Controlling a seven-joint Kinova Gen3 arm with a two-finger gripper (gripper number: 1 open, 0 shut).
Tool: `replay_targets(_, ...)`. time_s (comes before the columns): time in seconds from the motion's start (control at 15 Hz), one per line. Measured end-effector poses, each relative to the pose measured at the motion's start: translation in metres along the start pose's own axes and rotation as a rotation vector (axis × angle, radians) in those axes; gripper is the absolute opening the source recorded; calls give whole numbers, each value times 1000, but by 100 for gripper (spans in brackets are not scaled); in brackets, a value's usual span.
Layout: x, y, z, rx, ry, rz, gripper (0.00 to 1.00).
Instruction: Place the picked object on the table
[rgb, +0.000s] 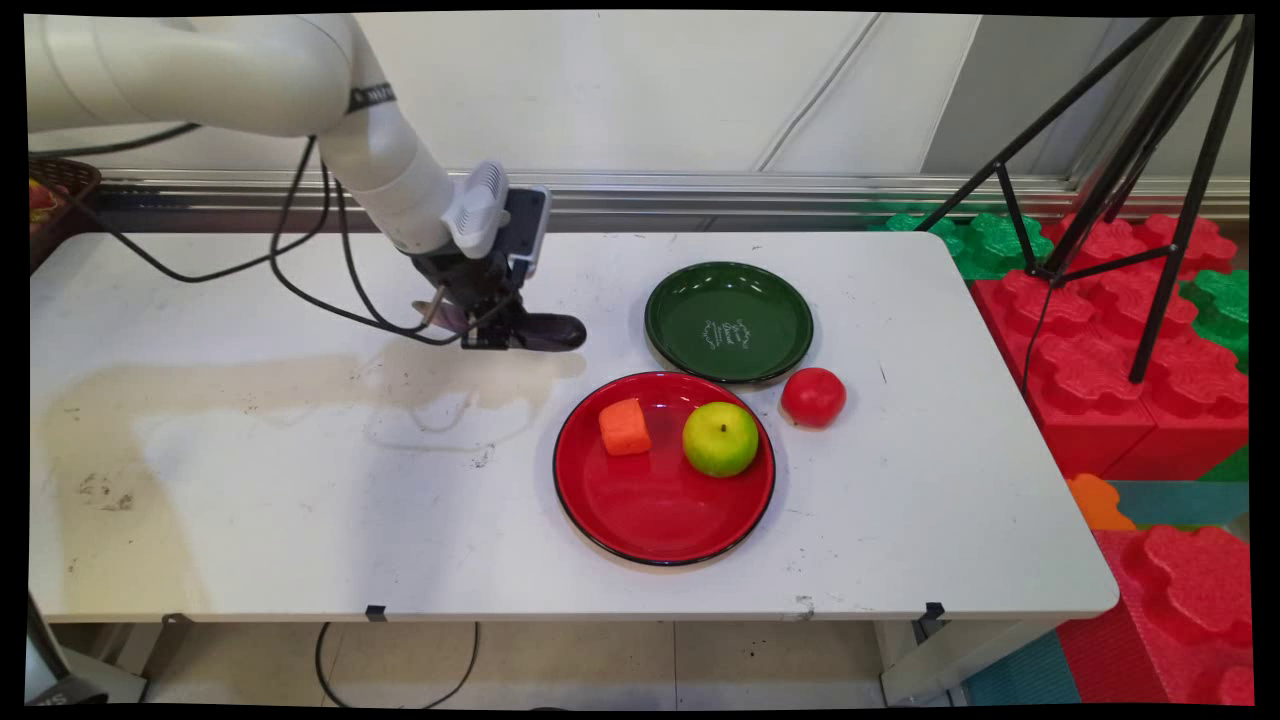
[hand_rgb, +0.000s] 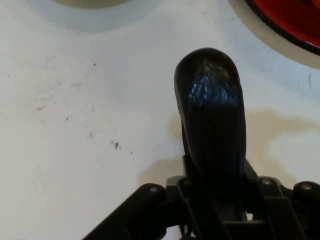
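My gripper (rgb: 492, 328) is low over the table (rgb: 250, 480), left of the plates, and is shut on a dark purple eggplant (rgb: 552, 332) that lies level and sticks out to the right. In the hand view the eggplant (hand_rgb: 212, 105) rises from between the fingers of the gripper (hand_rgb: 215, 200), just above the white table top. A red plate (rgb: 650, 510) holds an orange carrot piece (rgb: 624, 427) and a green apple (rgb: 720, 439). Behind it is an empty green plate (rgb: 728, 322). A red tomato (rgb: 813, 396) lies on the table beside both plates.
The red plate's rim (hand_rgb: 295, 22) shows in the hand view's top right corner. Black cables (rgb: 340, 290) hang from the arm down to the table. A basket (rgb: 55, 195) stands at the far left. A black tripod (rgb: 1130, 200) and red and green foam blocks (rgb: 1110, 380) stand to the table's right.
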Motion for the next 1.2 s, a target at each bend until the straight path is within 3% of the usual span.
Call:
replay_targets(0.8, -4, -15, 59, -70, 33, 59, 0)
replay_targets(0.87, -5, -16, 62, -74, 36, 61, 100)
replay_targets(1.2, -7, -18, 69, -98, 57, 80, 100)
